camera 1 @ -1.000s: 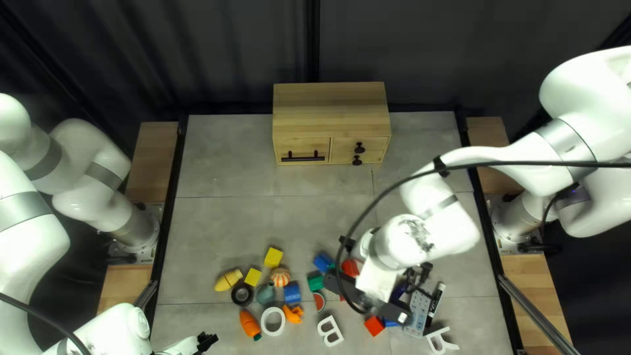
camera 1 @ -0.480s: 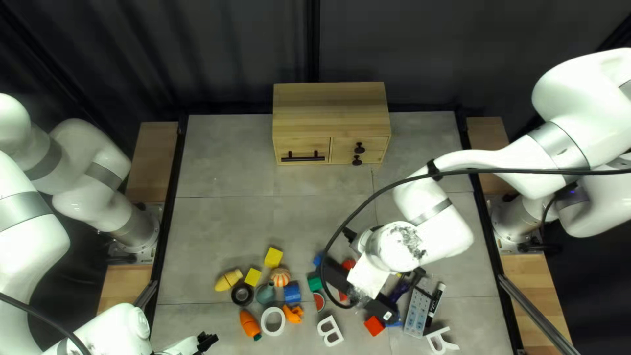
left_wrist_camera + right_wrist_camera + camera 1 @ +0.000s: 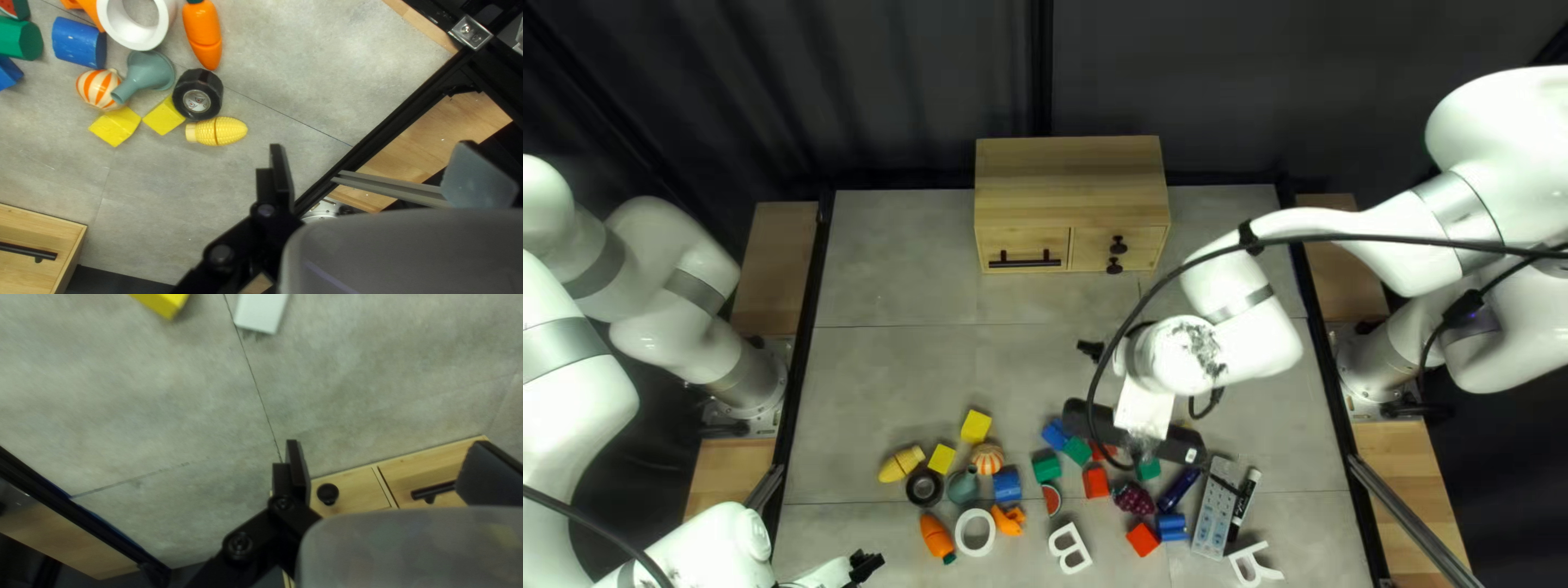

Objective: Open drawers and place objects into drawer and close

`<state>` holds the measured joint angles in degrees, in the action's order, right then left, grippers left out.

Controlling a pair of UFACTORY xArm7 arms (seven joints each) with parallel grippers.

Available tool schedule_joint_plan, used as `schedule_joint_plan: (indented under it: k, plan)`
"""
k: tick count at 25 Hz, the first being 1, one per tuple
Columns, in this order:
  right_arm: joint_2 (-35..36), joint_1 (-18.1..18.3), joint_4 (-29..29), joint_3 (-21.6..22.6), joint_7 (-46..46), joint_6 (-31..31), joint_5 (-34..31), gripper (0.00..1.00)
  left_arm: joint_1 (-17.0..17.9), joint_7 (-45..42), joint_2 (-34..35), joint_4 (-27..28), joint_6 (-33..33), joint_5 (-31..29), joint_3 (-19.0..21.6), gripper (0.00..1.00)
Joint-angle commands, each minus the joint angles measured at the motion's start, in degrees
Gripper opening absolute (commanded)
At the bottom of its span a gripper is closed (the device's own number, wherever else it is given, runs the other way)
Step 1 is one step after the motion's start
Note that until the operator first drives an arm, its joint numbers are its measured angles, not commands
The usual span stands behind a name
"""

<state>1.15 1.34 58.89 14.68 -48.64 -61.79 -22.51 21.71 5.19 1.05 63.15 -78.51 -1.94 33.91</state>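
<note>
Fingers stand wide apart on the left gripper, at the near left, and on the right gripper, right of centre. Far off, the wooden cabinet has its drawers closed. Toy corn, a black wheel, a funnel, a carrot and a remote lie on the surface's near part, the remote rightmost of these.
</note>
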Motion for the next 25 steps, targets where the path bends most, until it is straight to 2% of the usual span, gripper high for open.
schedule_joint_plan:
  k: [1,8,15,25]
  plan:
    - [0.0,0.0,0.0,0.0,0.0,0.0,0.0,1.0,0.0,0.0,0.0,0.0,0.0,0.0,0.0,1.0]
    - [2.4,-1.0,0.6,0.9,-0.8,-1.2,-2.8,1.0,0.0,0.0,0.0,0.0,0.0,0.0,0.0,1.0]
    - [3.3,0.5,-2.9,-0.7,-3.9,-0.3,-6.7,1.0,0.0,0.0,0.0,0.0,0.0,0.0,0.0,1.0]
    - [4.6,1.7,-3.9,-2.2,-6.9,-2.0,-10.6,1.0,0.0,0.0,0.0,0.0,0.0,0.0,0.0,1.0]
